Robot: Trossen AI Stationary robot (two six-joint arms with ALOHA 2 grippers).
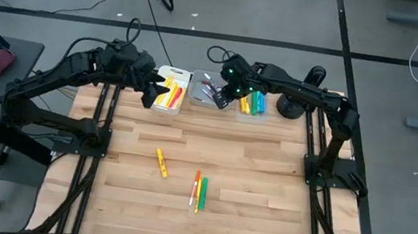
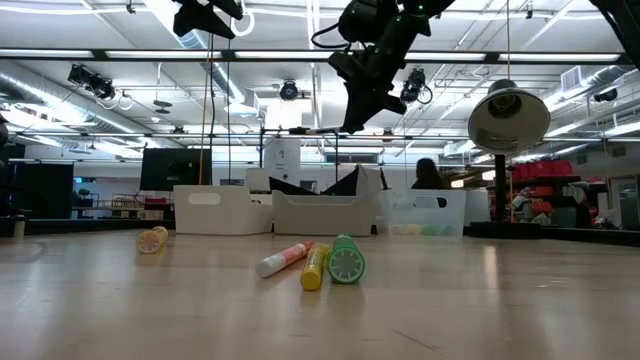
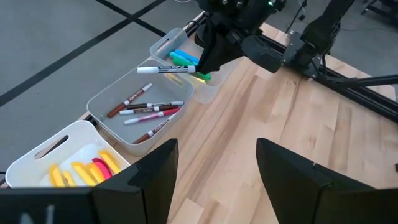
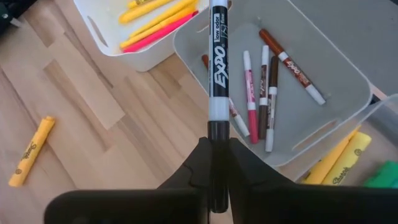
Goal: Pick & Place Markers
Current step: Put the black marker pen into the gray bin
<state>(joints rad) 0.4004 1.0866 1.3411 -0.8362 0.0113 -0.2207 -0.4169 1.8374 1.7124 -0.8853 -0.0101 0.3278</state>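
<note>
The wooden table [image 1: 251, 163] stands in an open workshop, with three bins in a row along its far edge. Your right hand [image 4: 216, 163] is closed on a black-and-white dry-erase marker [image 4: 217, 59], gripped near one end and held level above the middle bin [image 3: 106, 102], which already contains thin red and brown markers [image 3: 149, 112]. Before you release, centre the held marker over the bin's open interior, not over the wall shared with the neighbouring bin; turn it to lie along the bin's long side, lower it close to the contents, then open. Your left hand [image 3: 211, 168] waits open above the white bin [image 1: 168, 73] holding yellow and pink markers. On the table, a yellow marker [image 1: 161, 162] lies apart from a small cluster [image 1: 198, 190] of orange, yellow and green ones, still to be collected.
</note>
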